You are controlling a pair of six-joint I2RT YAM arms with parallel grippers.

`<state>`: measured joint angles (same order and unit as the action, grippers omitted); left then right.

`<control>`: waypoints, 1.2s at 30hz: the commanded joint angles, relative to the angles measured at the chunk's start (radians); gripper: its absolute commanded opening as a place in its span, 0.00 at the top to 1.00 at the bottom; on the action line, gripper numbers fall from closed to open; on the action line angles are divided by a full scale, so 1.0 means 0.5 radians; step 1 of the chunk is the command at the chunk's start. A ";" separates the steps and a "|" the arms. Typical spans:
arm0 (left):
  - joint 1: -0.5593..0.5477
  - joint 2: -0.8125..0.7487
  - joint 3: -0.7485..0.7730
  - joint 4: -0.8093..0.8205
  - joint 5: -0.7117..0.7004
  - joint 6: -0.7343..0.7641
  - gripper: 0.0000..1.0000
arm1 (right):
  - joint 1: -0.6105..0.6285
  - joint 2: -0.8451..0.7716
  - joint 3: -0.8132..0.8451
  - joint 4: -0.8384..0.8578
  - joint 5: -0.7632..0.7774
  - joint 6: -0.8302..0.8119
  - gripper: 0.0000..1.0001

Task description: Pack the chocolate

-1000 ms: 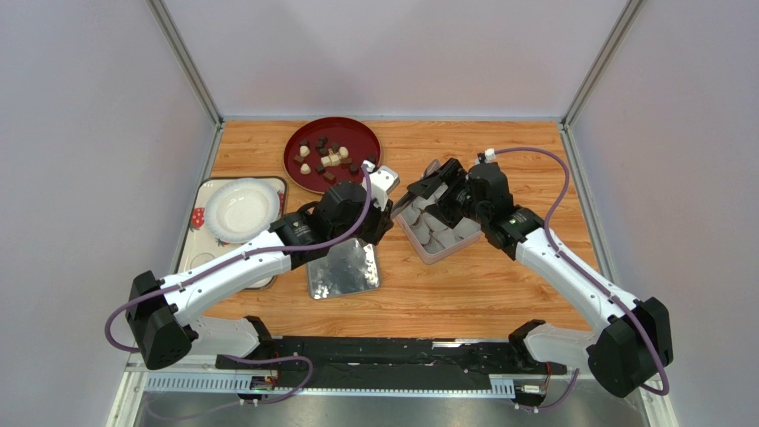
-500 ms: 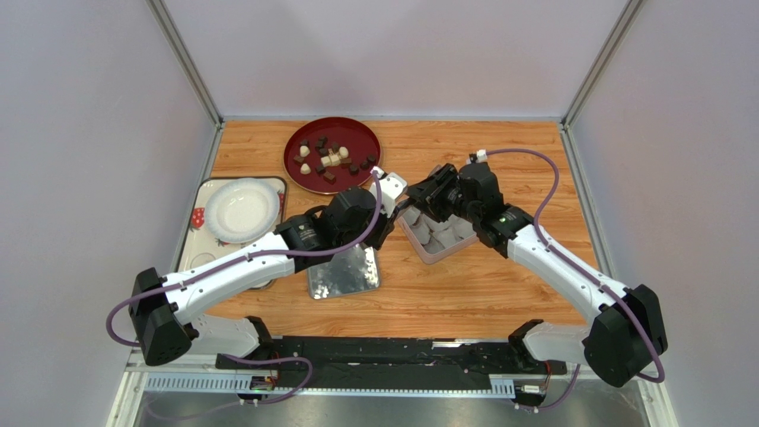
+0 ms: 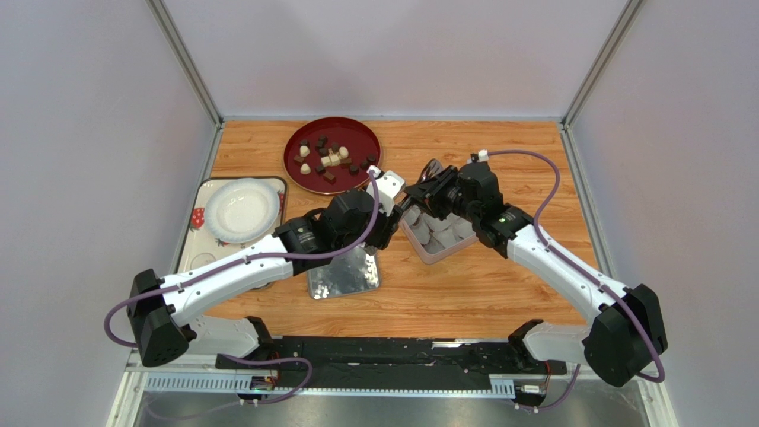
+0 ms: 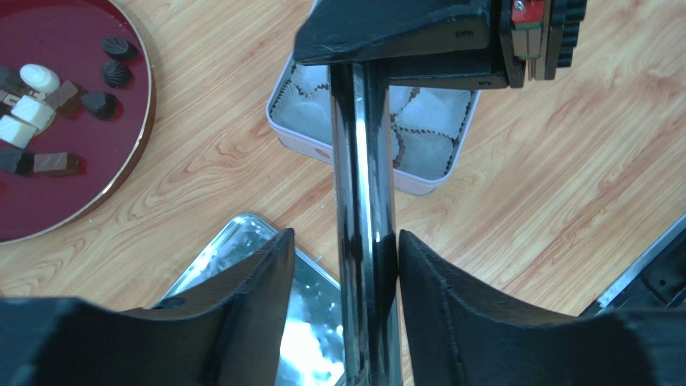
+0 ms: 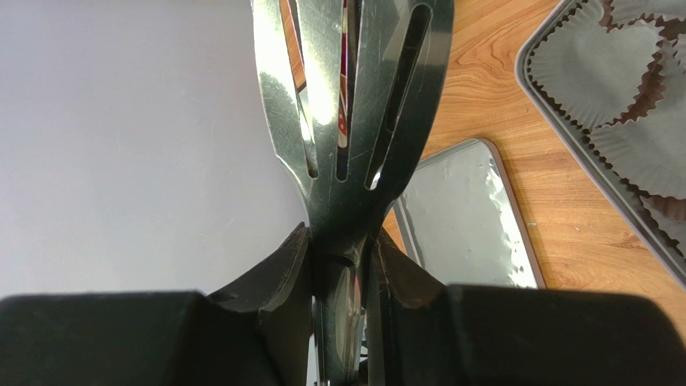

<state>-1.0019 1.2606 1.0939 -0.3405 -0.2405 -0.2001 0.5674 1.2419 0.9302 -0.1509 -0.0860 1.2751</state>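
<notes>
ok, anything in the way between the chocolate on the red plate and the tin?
Nothing visible on the wood between the chocolate on the red plate and the open tin; its lid lies aside, nearer the arms. The left tool and right tool meet at the tongs above that gap, the right shut on them.

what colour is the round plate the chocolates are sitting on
Dark red. The plate shows best in the top external view.
</notes>
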 commanded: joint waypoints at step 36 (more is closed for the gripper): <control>0.258 -0.174 -0.393 0.766 0.677 -0.937 0.37 | -0.040 -0.180 -0.241 0.529 -0.141 0.140 1.00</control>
<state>-0.8745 1.1969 0.9218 -0.0551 0.0532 -0.6266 0.5549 1.1748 0.8131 0.0288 -0.1436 1.3098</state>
